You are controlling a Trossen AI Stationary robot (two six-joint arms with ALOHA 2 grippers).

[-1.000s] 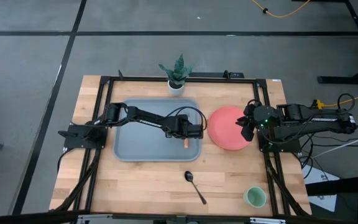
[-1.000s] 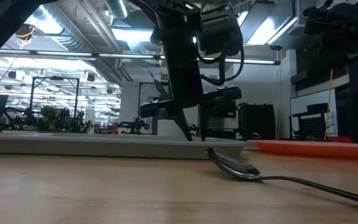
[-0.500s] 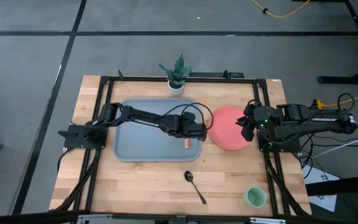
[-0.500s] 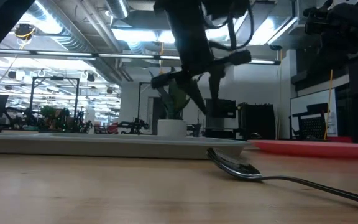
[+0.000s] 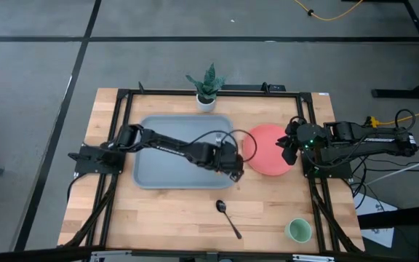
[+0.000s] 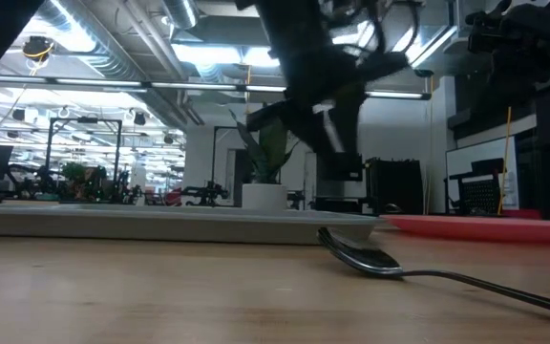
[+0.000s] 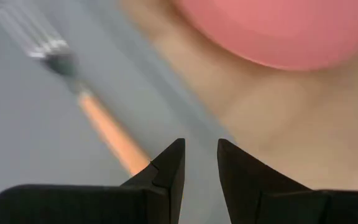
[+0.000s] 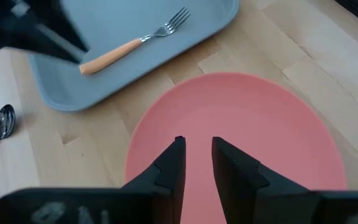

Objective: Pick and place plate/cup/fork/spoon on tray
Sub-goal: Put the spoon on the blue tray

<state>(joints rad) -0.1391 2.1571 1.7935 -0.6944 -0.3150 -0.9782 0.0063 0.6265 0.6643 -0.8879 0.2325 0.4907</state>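
Left tool (image 5: 233, 168) extended toward table centre, fingers narrowly parted, empty; right tool (image 5: 288, 151) likewise, waiting.

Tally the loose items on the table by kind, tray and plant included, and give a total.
Trays: 1, tray
Plates: 1, plate
Cups: 1, cup
Forks: 1, fork, lying on the tray
Spoons: 1, spoon
Potted plants: 1, potted plant
Total: 6

Overhead, table-level, 2 wrist cams
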